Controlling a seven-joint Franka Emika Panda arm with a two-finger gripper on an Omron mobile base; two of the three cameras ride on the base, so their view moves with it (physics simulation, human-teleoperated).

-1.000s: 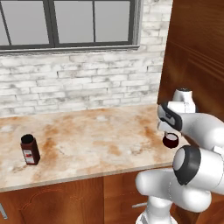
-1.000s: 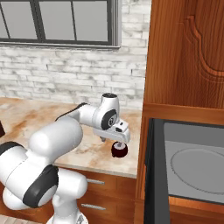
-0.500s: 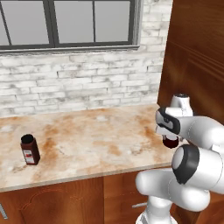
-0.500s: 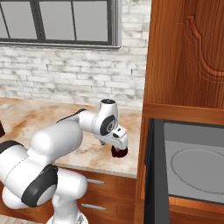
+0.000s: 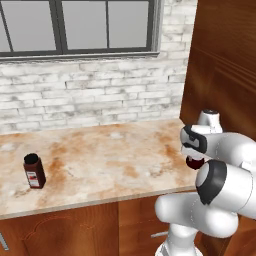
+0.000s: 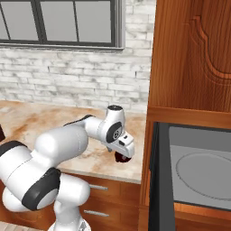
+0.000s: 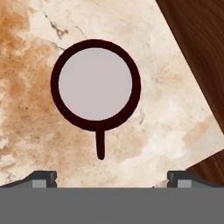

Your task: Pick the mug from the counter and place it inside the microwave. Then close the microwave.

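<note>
The mug (image 7: 95, 85), dark maroon with a pale inside, stands upright on the counter (image 5: 110, 160) near its right end, beside the wooden cabinet. In the hand view I look straight down into it, and its handle (image 7: 101, 146) points toward my fingertips (image 7: 42, 177). My gripper (image 7: 112, 178) hangs open just above the mug (image 6: 122, 157), and its jaws stand wider than the cup. In the left base view my hand (image 5: 194, 156) covers the top of the mug (image 5: 193, 163). The microwave (image 6: 198, 169) stands open to the right, with its grey interior and turntable showing.
A dark bottle (image 5: 34, 170) with a white and red label stands far left on the counter. A tall wooden cabinet (image 6: 189, 54) rises right beside the mug. The microwave door's edge (image 6: 152, 180) stands out toward me. A brick wall and a window lie behind.
My hand has come down closer over the mug, jaws still wide. Mug and bottle have stayed put.
</note>
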